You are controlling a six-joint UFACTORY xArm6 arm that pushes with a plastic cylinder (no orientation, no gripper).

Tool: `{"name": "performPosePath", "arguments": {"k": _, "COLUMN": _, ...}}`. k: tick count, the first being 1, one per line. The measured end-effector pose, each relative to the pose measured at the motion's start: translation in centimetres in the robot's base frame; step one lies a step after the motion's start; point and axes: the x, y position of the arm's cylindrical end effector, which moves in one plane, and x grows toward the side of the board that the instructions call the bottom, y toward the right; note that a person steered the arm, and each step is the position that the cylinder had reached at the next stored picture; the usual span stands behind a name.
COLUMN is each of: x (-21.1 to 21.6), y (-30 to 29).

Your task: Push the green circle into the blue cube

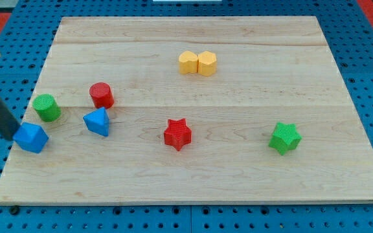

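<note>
The green circle [46, 107], a short green cylinder, stands near the board's left edge. The blue cube [31, 137] lies just below it and slightly to the view's left, with a small gap between them. My dark rod slants down from the view's upper left. My tip [12, 137] sits at the board's left edge, right against the blue cube's left side and to the lower left of the green circle.
A blue triangular block [98, 122] and a red cylinder [101, 95] lie right of the green circle. A red star [177, 134] is mid-board, a green star [284, 138] at the right, and two yellow blocks [197, 63] touch near the top. The wooden board [238, 188] rests on blue pegboard.
</note>
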Motion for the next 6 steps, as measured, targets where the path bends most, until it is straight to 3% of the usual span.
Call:
{"name": "performPosePath", "arguments": {"k": 1, "x": 2.6, "y": -1.5}}
{"name": "performPosePath", "arguments": {"k": 3, "x": 0.8, "y": 6.6}}
{"name": "performPosePath", "arguments": {"k": 4, "x": 1.3, "y": 5.0}}
{"name": "performPosePath", "arguments": {"k": 5, "x": 2.6, "y": -1.7}}
{"name": "performPosePath", "arguments": {"k": 6, "x": -1.4, "y": 0.8}}
